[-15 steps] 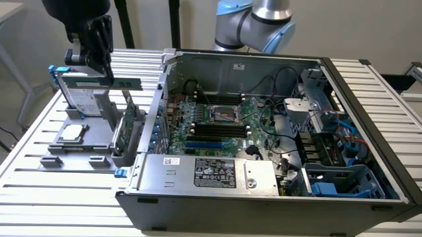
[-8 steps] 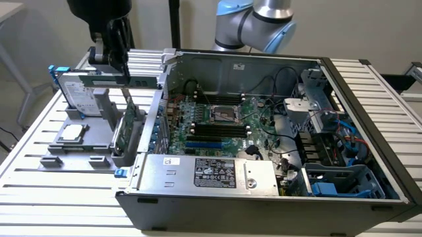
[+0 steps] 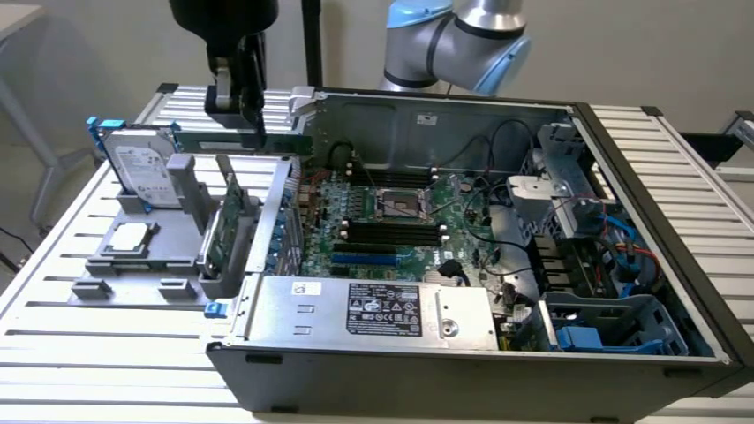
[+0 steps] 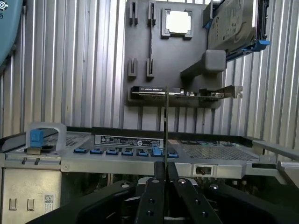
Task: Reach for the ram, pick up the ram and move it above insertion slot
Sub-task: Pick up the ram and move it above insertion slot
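Slatted table (image 3: pixel 106 336), hard drive (image 3: pixel 141 172) beside ram (image 3: pixel 242 142)

Lighting and picture quality: even, soft indoor light is falling from above.
Pale glare is washing the slatted table (image 3: pixel 106 336) and the processor lid (image 4: pixel 177 22); the computer case (image 3: pixel 471 371) interior is sitting darker, and the near gripper (image 4: pixel 165 179) is blurring slightly.

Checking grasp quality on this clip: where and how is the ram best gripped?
As here: the pincer is shut on the ram at its upper long edge, come from above, one finger on each flat face. The stick is thin and hangs on edge, so only its broad faces offer flat pad contact.
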